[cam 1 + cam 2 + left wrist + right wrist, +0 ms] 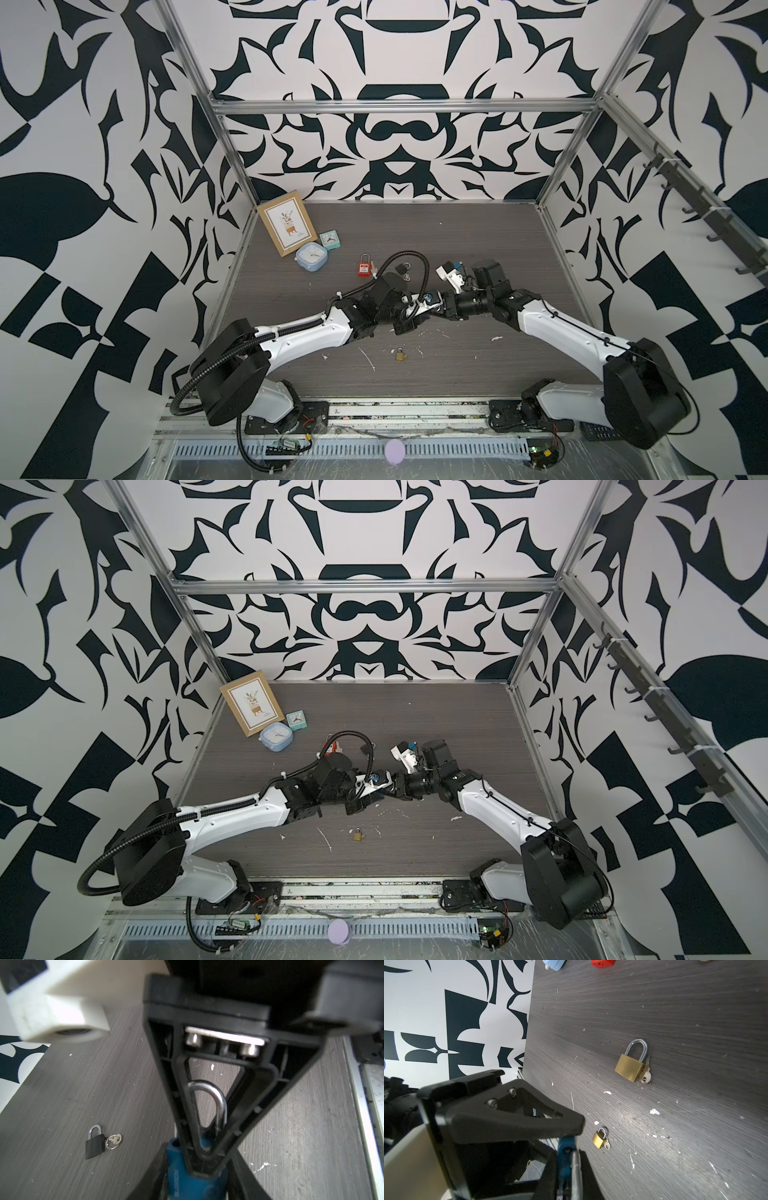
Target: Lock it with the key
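Blue padlock (428, 297) is held over the middle of the desk (478, 232) in both top views, where the left pincer (424, 306) and right pincer (439, 302) meet nose to nose. Left wrist view: left pincer sits on both sides of the blue body, can't tell if it's actually clamped, and a black padlock (94, 1145) lies on the desk nearby. Right wrist view: right pincer is pinched shut on the shackle (576, 1169), with a big brass padlock (630, 1068) and a small brass padlock (599, 1140) lying further out.
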You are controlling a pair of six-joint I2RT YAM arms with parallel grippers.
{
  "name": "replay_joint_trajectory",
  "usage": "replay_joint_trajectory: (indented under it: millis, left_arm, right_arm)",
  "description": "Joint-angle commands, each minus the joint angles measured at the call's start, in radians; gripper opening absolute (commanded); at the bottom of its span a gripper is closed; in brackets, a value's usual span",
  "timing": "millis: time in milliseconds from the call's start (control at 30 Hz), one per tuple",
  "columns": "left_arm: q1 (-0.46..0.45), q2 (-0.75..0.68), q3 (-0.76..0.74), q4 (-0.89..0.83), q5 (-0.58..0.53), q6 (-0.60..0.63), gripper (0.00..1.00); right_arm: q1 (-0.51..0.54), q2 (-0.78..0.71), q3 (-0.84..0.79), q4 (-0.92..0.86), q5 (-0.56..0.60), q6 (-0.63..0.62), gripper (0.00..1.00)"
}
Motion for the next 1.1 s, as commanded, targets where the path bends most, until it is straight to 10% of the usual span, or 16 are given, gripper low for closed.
replay_joint_trajectory:
  millis: [0,100,433,1067]
  left_arm:
    - [0.003,0.008,0.025,-0.014,-0.016,0.002,0.19]
    - [0.003,0.005,0.022,-0.02,-0.031,0.004,0.0]
    - [0.004,-0.036,-0.022,-0.014,-0.019,0.105,0.0]
    - [0.058,-0.045,0.01,-0.065,0.151,0.167,0.0]
  right_arm:
    - [0.009,-0.014,0.015,0.049,-0.027,0.012,0.0]
    - [0.01,-0.024,0.014,0.043,-0.008,0.013,0.02]
    - [-0.032,-0.132,0.012,-0.091,0.074,-0.027,0.41]
    - [-0.066,-0.17,-0.045,-0.08,-0.047,-0.05,0.24]
